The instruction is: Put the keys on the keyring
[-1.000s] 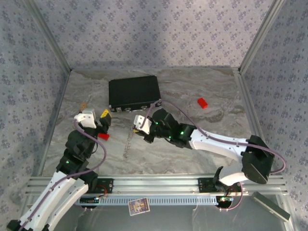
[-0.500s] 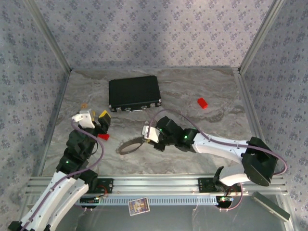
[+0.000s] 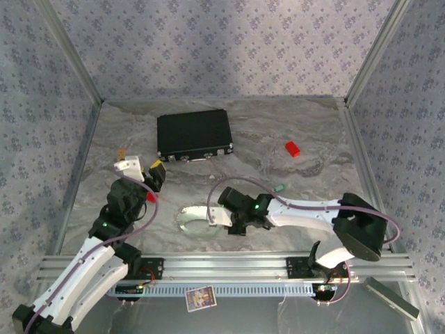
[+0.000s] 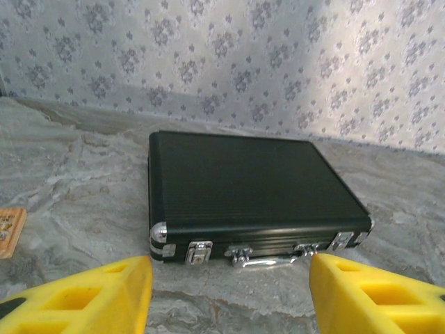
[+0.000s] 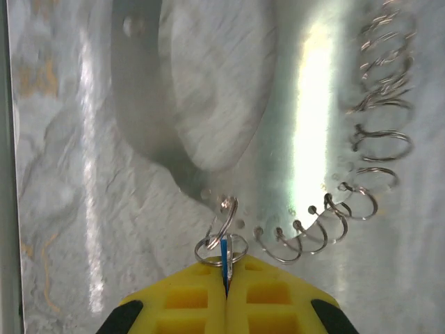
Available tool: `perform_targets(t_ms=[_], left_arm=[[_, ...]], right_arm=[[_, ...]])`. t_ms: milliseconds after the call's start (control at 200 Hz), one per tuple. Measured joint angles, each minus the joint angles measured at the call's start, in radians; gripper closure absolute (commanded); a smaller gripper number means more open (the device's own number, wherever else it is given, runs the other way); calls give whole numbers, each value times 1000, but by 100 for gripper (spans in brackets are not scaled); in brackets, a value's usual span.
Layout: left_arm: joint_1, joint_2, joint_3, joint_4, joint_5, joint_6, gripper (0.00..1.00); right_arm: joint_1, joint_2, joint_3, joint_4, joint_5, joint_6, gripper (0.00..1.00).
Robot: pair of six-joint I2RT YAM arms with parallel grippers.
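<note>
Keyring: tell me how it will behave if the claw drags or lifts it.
Probably stiff: the keyring is a curved metal plate with wire rings threaded along its edge, so it should hold shape rather than trail. Likely light, given such thin rings. It may snag: rings bunch beside the right claw, shut on what looks like the blue key.

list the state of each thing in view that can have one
left hand, open, empty
right hand, shut on the blue key
green key, loose on the table
keyring, held tilted by the right hand
wire rings, threaded along the keyring's edge
black case, closed, lying flat
red block, loose on the table
</note>
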Motion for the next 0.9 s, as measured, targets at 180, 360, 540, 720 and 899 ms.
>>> perform_targets(t_ms=[180, 360, 540, 720, 899], left_arm=[[3, 24, 1, 0, 3, 0, 40], [3, 25, 1, 0, 3, 0, 41], [3, 26, 1, 1, 3, 0, 41], [3, 26, 1, 1, 3, 1, 40], [3, 32, 3, 1, 23, 5, 40]], right_arm=[[39, 63, 59, -87, 76, -22, 100], [65, 71, 73, -143, 109, -26, 99], [87, 72, 81, -195, 109, -26, 89], [95, 91, 89, -262, 95, -27, 76], [62, 71, 99, -302, 10, -24, 74]])
